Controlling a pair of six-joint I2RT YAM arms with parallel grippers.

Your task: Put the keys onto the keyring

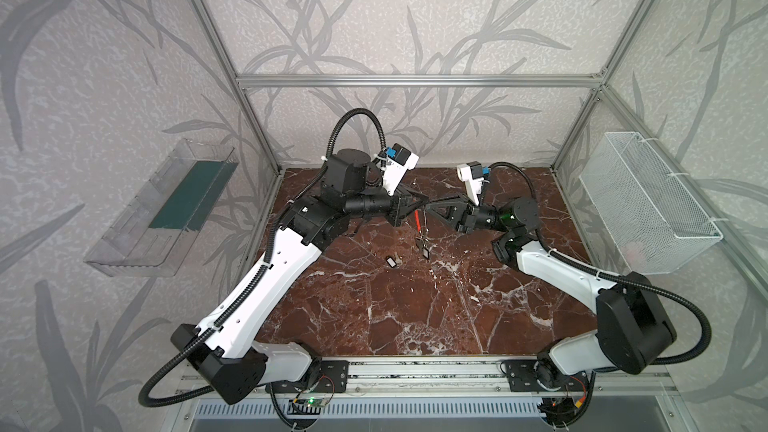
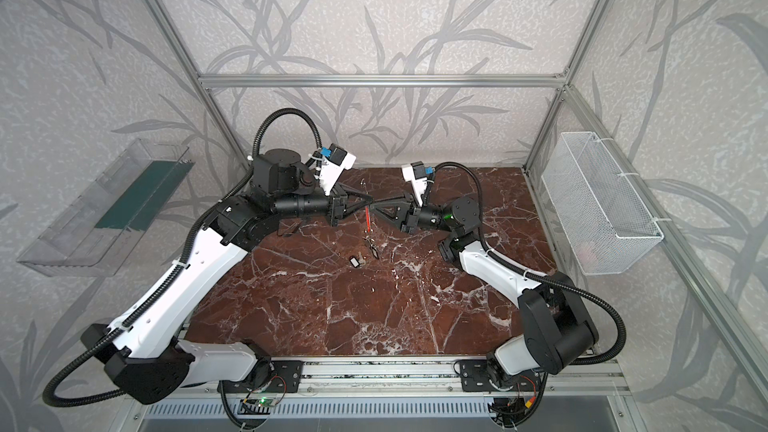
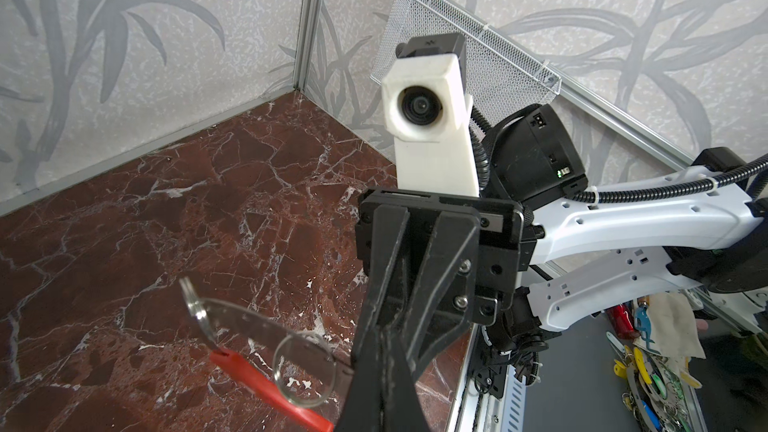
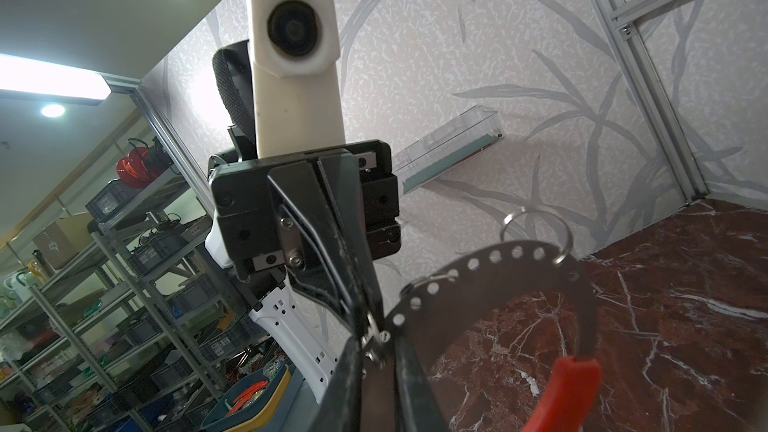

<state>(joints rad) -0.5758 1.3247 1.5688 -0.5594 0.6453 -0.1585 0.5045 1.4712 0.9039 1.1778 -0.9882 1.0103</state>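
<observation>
The two grippers meet tip to tip above the far middle of the table. My left gripper (image 1: 427, 203) is shut on one end of the keyring (image 4: 498, 261), a grey band with holes and a red segment (image 1: 417, 218), held edge-on in the air. My right gripper (image 4: 376, 351) has its jaws almost together, and a small silvery ring (image 4: 374, 340) is pinched between them at the band's end. Small split rings (image 3: 305, 367) sit on the band. Keys with a black tag (image 1: 422, 241) show just below the keyring. Another tagged key (image 1: 392, 260) lies alone on the marble.
The brown marble table (image 1: 415, 317) is fenced by aluminium posts and patterned walls. A clear plastic tray (image 1: 166, 209) hangs on the left wall. On the right wall hangs a white wire basket (image 1: 648, 201). Both arm bases stand on the front rail.
</observation>
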